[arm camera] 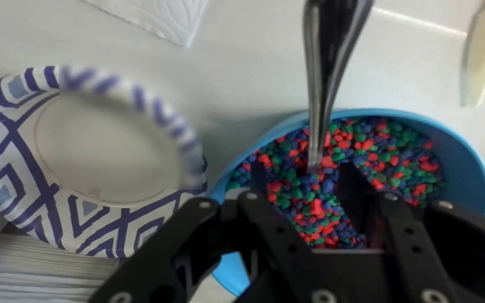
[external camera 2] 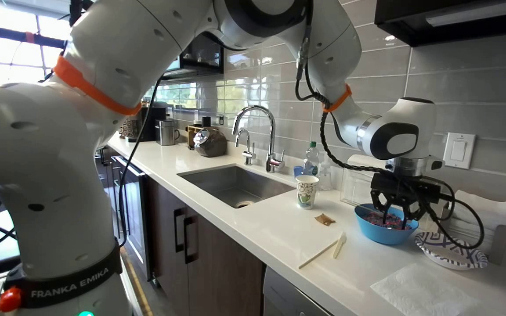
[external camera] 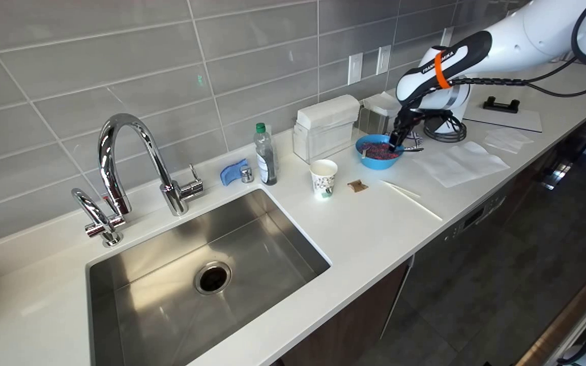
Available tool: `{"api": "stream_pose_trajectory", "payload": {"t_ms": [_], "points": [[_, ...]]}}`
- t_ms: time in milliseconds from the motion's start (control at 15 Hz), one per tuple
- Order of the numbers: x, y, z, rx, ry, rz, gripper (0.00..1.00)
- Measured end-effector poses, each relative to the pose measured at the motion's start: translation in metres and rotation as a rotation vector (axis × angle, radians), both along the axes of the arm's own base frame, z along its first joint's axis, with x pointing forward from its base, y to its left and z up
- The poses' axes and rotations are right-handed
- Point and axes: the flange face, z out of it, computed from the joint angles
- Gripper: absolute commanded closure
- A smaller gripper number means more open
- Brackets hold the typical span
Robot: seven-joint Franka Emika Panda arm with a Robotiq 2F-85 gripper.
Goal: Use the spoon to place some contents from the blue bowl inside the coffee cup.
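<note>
The blue bowl (arm camera: 463, 164) holds a wide heap of red, green and blue pebble-like bits, the contents (arm camera: 310, 198). A shiny metal spoon (arm camera: 322, 84) leans over the bowl's rim; its lower end is buried in the bits. My gripper (arm camera: 304, 169) reaches down over the bowl, fingers parted. Between them lies the spoon's visible lower part, with a gap on either side. In an exterior view the fingertips (external camera 2: 404, 223) come down to the contents inside the bowl. The coffee cup (external camera: 323, 179), white with a printed pattern, stands upright on the counter, out of the wrist view.
Beside the bowl sits a patterned paper dish (external camera 2: 450, 252). A napkin holder (external camera: 326, 127) stands behind, against the wall. Pale cutlery (external camera: 412, 198), a brown packet (external camera: 357, 185) and a paper towel (external camera: 458, 162) lie on the counter. Past the cup are a green-capped bottle (external camera: 265, 157) and the sink (external camera: 181, 300).
</note>
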Motion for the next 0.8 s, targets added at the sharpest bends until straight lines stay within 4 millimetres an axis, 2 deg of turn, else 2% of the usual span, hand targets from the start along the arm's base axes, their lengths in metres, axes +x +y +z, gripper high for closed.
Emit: {"api": "stream_pose_trajectory", "payload": {"t_ms": [267,467,600,667,733,800], "points": [[-0.001,-0.001,-0.0016,-0.004,0.009,0.004,0.46],[-0.0009,0.0003,-0.002,-0.007,0.013,0.01,0.57],[-0.0014,0.0005,-0.0029,-0.012,0.018,0.016,0.58],[-0.0017,0.0004,-0.0035,-0.016,0.021,0.019,0.62],[-0.0019,0.0002,-0.0037,-0.021,0.023,0.024,0.61],[-0.0018,0.0006,-0.0037,-0.026,0.025,0.029,0.65]]}}
